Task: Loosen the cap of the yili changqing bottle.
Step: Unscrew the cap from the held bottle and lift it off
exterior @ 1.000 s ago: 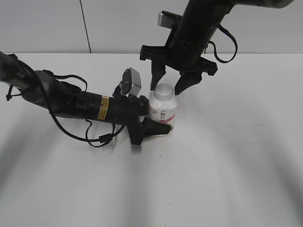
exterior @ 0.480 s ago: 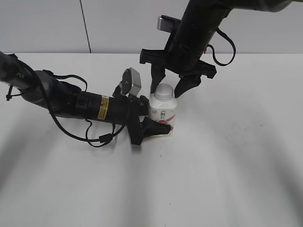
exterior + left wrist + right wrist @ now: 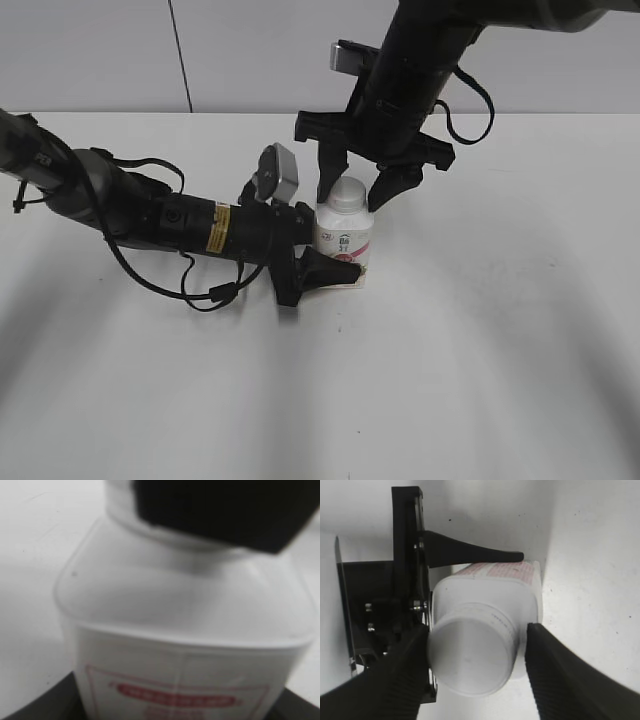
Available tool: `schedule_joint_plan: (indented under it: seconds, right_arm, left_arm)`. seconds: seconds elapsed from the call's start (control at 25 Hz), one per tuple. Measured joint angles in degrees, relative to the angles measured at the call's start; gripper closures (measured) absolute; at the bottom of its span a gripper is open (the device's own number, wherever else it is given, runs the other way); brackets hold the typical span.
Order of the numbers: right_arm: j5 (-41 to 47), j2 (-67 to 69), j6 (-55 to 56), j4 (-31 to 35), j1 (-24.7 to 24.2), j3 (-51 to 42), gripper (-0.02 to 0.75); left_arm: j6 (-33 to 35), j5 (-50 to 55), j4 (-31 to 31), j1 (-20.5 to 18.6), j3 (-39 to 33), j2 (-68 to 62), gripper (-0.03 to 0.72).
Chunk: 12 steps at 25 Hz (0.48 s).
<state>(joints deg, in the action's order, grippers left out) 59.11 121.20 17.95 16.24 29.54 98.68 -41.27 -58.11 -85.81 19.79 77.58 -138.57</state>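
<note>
Two arms share one small job here, and the split makes sense. The left gripper (image 3: 322, 258) comes in low from the side and clamps the yili changqing bottle (image 3: 344, 245) around its lower body — a brace, by the look of it, so the bottle cannot spin or tip when the top gets twisted. The bottle stands upright on the white table (image 3: 480, 340), roughly mid-table, label facing the exterior camera.

Above it, the right gripper (image 3: 358, 193) hangs nose-down with its jaws parted and straddling the cap (image 3: 345, 194). From the right wrist view the cap (image 3: 472, 652) sits between the two ribbed pads (image 3: 555, 675); the pad on the left looks to be at the cap's edge, the other just beside it — no firm pinch that I can confirm yet. Coming from straight overhead puts the wrist's roll in line with the cap's thread, which is what an unscrewing turn calls for.

The left wrist view shows the bottle's shoulder, part of its label and a black finger across the cap's base, blurred and very close.
</note>
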Motion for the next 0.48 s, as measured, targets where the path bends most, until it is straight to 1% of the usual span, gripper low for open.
schedule_joint_plan:
  seconds: [0.12,0.24,0.48]
  right_arm:
    - [0.0,0.0,-0.1,-0.5,0.2,0.1,0.279]
    - [0.1,0.0,-0.2,-1.0,0.4,0.2,0.327]
    - [0.7,0.0,-0.8,-1.2,0.4,0.3,0.330]
  left_arm:
    - [0.0,0.0,0.0,0.0,0.0,0.0,0.272]
    - [0.0,0.1,0.1,0.0,0.0,0.0,0.272]
    - [0.0,0.2,0.1,0.1,0.0,0.0,0.273]
